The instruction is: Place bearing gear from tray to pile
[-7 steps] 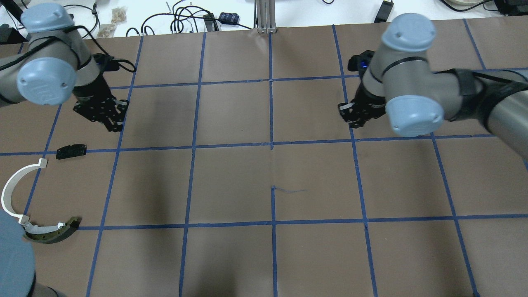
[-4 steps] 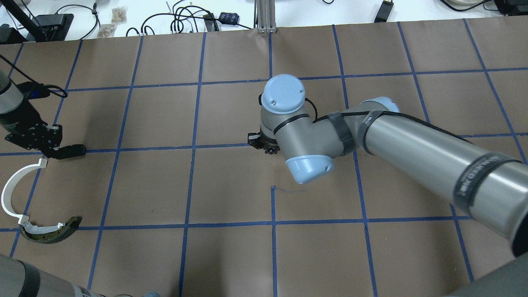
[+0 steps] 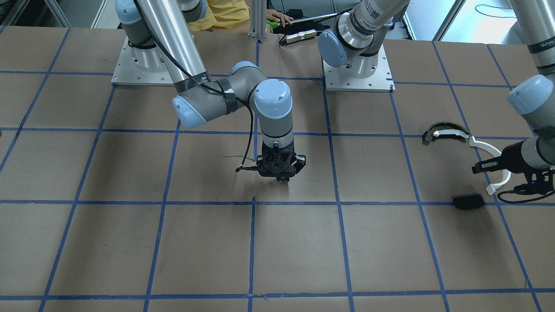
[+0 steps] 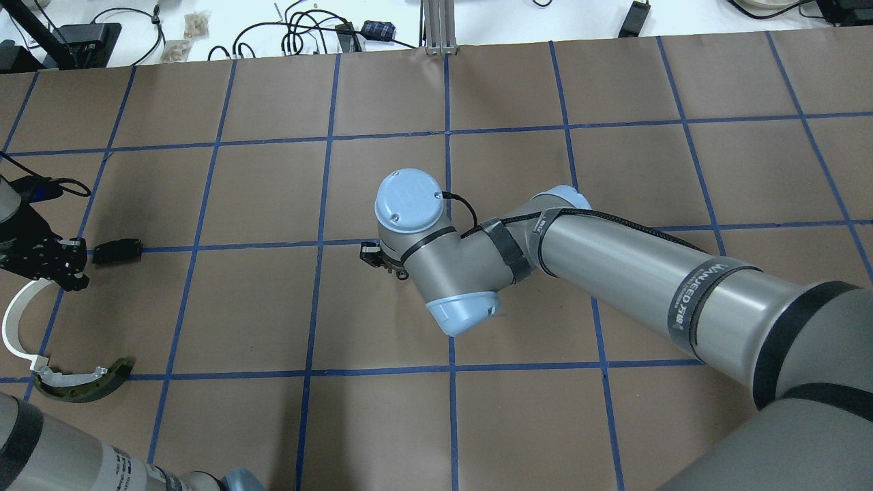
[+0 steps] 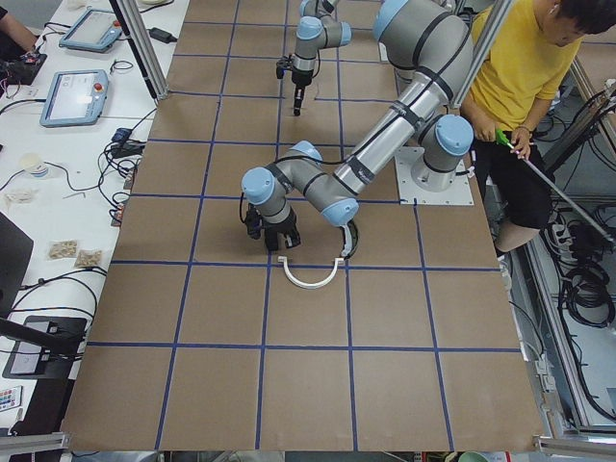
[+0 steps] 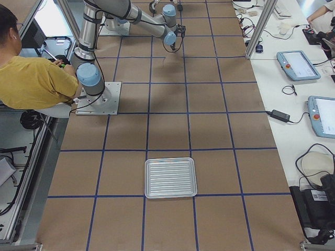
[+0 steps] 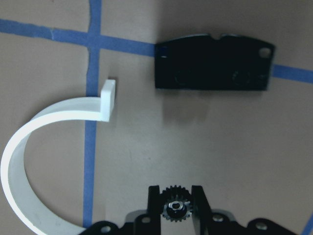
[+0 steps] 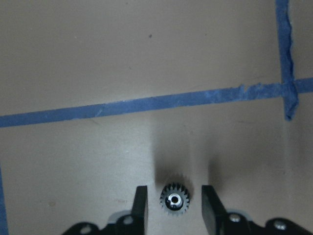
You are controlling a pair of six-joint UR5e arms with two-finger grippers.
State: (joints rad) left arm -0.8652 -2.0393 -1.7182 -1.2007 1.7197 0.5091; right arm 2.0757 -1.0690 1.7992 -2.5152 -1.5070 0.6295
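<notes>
My left gripper (image 7: 176, 208) is shut on a small black toothed bearing gear (image 7: 176, 211). It hovers by the pile: a white arc strip (image 7: 44, 132), a flat black plate (image 7: 212, 63) and a dark curved piece (image 4: 85, 387). In the overhead view the left gripper (image 4: 68, 269) is over the arc's end, left of the plate (image 4: 117, 251). My right gripper (image 8: 174, 205) is open at the table's middle (image 4: 378, 258). A second small gear (image 8: 174, 199) sits between its fingers, touching neither.
A silver ribbed tray (image 6: 171, 178) lies at the table's right end, far from both grippers. The right arm's forearm (image 4: 648, 273) stretches across the right half of the table. A person in yellow (image 5: 539, 67) sits behind the robot bases.
The right arm has swung from the far right to the table's middle. The left gripper has moved left and nearer, from above the plate to the arc's end.
</notes>
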